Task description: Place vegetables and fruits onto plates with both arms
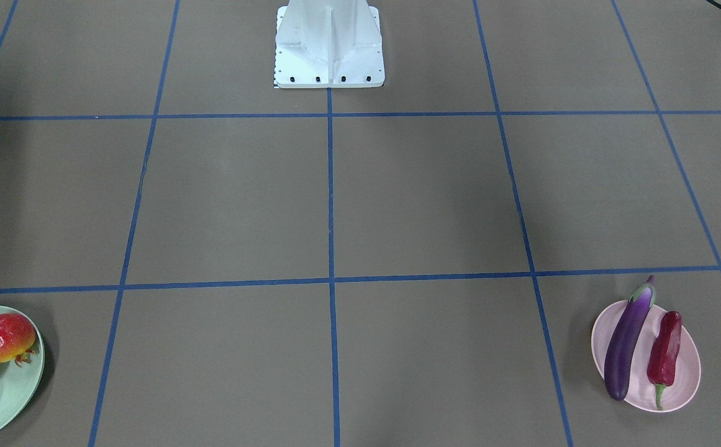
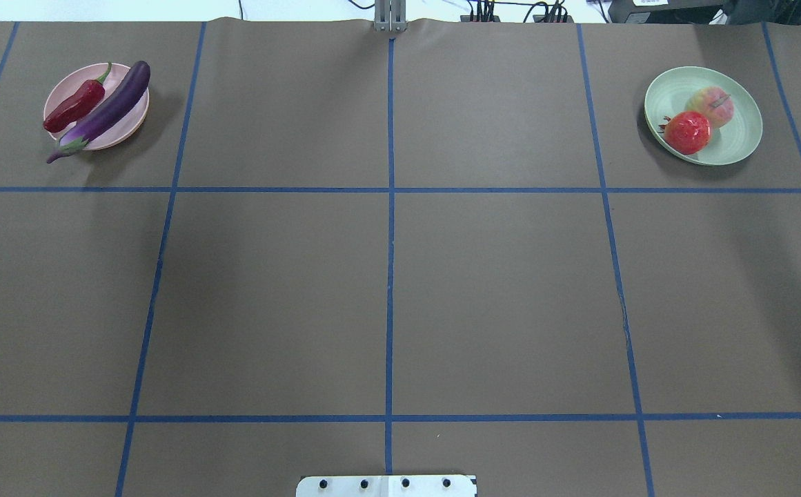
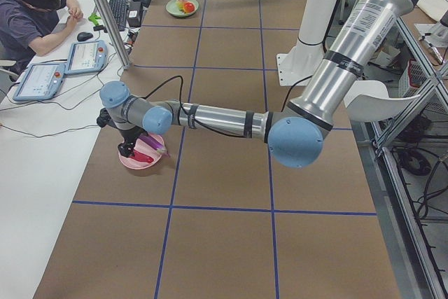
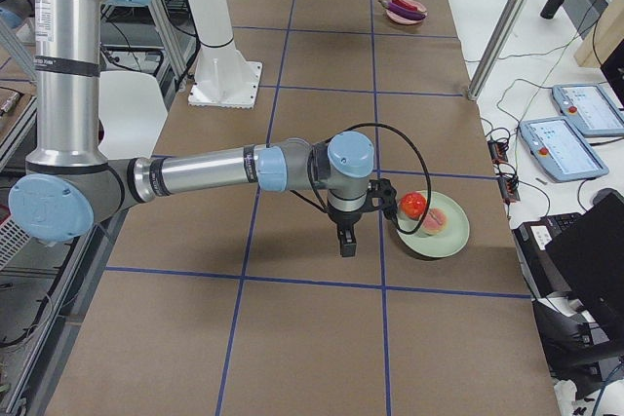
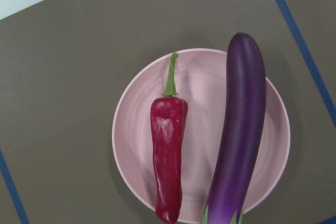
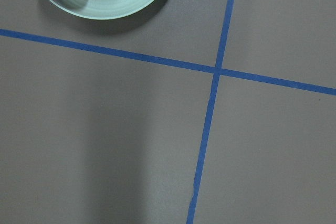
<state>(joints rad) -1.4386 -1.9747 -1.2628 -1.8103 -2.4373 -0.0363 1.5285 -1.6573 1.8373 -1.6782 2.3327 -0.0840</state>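
Note:
The purple eggplant (image 1: pixel 627 341) and the red chili pepper (image 1: pixel 666 351) lie side by side on the pink plate (image 1: pixel 686 379). The left wrist view looks straight down on the eggplant (image 5: pixel 239 129), chili (image 5: pixel 168 161) and plate (image 5: pixel 205 103). The pomegranate (image 2: pixel 687 131) and peach (image 2: pixel 714 105) sit on the mint green plate (image 2: pixel 742 138). My left gripper (image 3: pixel 127 149) hangs high above the table, to the side of the pink plate. My right gripper (image 4: pixel 344 244) points down at bare table beside the green plate (image 4: pixel 448 241). I cannot tell whether either is open or shut.
The white base plate (image 1: pixel 329 56) stands at the robot's edge of the brown table marked with blue tape lines. An operator (image 3: pixel 35 12) sits at a side desk with tablets. A metal post (image 3: pixel 105 12) stands near the pink plate's table edge.

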